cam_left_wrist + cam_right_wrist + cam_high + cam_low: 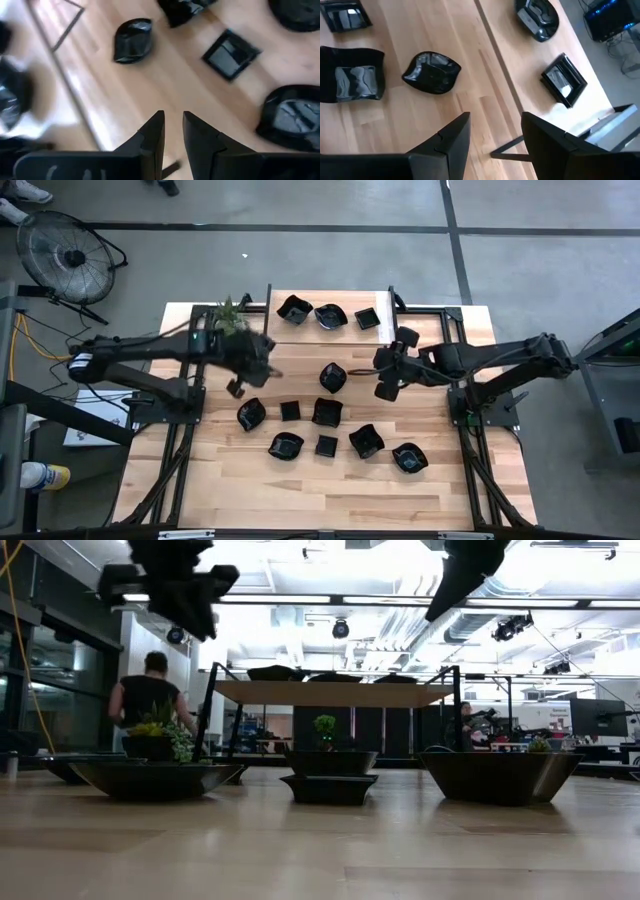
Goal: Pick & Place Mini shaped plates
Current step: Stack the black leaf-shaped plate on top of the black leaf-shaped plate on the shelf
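From above, the mini shaped plates (327, 415) lay scattered between both arms, three more on a raised shelf (300, 330) behind them. Past the left gripper (172, 131), narrow and empty, one dish (132, 40) looked glossy, probably slippery. The right gripper (495, 131) was partly open, empty; a rim pinch seemed safest.

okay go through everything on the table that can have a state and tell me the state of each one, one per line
Left gripper: empty, fingers a narrow gap apart, above bare wood.
Right gripper: open, empty, above bare wood.
Raised shelf: carries three black dishes.
Shelf dishes: upright, side by side.
Table dishes: eight, upright, spread out, none held.
Potted plant: upright, under the left arm.
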